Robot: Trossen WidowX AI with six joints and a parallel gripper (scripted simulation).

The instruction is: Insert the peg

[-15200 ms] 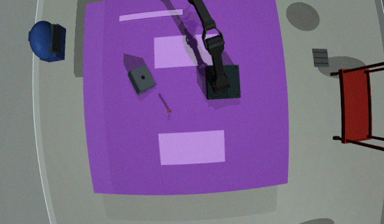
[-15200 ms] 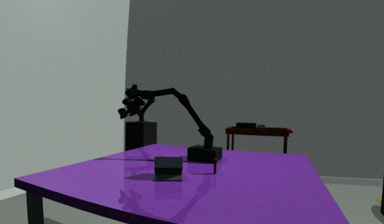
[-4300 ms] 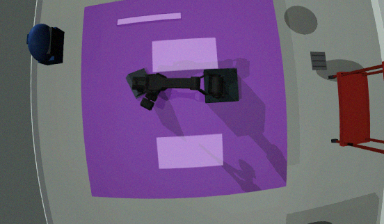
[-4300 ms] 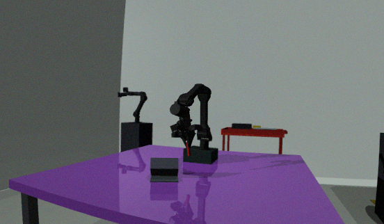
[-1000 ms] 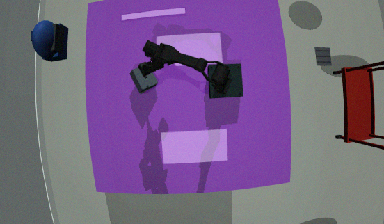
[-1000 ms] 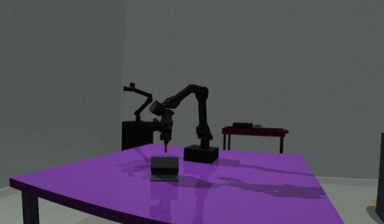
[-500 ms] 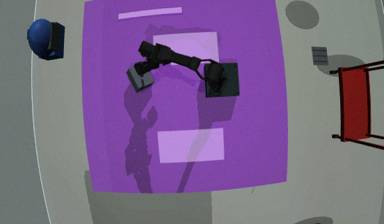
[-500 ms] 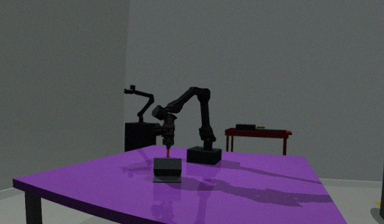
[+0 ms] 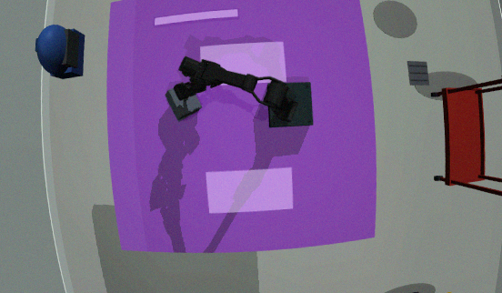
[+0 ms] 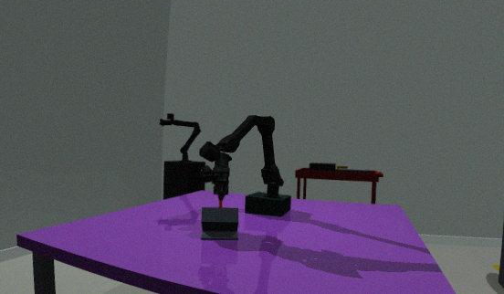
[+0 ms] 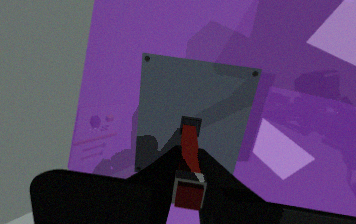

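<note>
The red peg [image 10: 221, 204] [image 11: 189, 142] is held in my gripper [image 10: 221, 197] [image 11: 188, 152], which is shut on it and points down over the panel. The grey sloped panel [image 9: 192, 107] [image 10: 219, 215] [image 11: 165, 90] has a dark square hole [image 11: 191, 120] in its face. In the wrist view the peg's bottom end overlaps the lower part of the hole, leaving its upper edge in sight. The peg's sides look roughly lined up with the hole's sides. Whether the tip is just above the mouth or a little inside cannot be told. In the exterior view the panel's top edge hides the tip.
The purple table [image 9: 336, 169] [image 10: 356, 234] carries the dark base block [image 9: 302, 115] [image 10: 267, 204] of the arm, right of the panel. A red bench [image 9: 464, 137] [image 10: 338, 174] and a blue object [image 9: 54, 51] stand off the table. Arm shadows cross the panel and table.
</note>
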